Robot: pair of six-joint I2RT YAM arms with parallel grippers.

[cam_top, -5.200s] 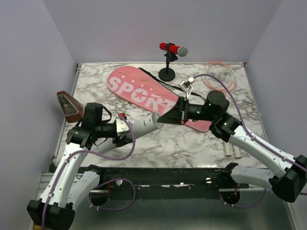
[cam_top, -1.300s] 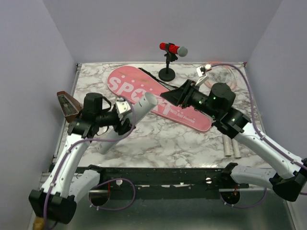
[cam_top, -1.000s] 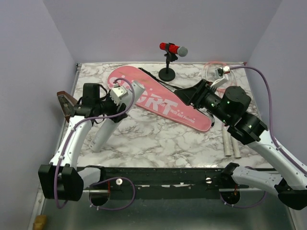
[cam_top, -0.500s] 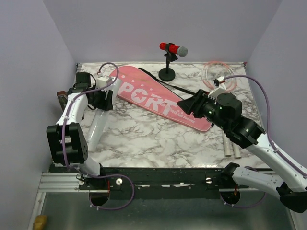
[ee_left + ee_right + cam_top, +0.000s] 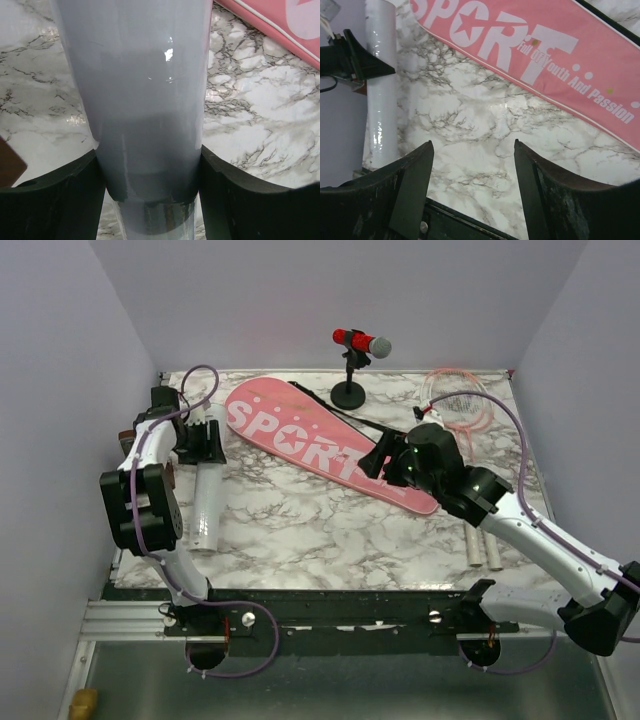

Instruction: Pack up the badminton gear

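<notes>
2 grippers share the table (image 5: 330, 530): the left gripper (image 5: 150, 175) clamps the stiff, glossy, likely slippery white tube (image 5: 140, 75) near its far end at the left edge, mid-length looking steadier, while the right gripper (image 5: 472, 145) gapes empty over the pink bag (image 5: 560, 55).

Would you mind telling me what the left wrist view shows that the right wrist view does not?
Only the left wrist view shows, close up, the left gripper with both fingers pressed against the sides of the white tube. Only the right wrist view shows the right gripper, open and empty, and the SPORT lettering on the pink bag. Both show the tube, part of the bag and the marble table.
</notes>
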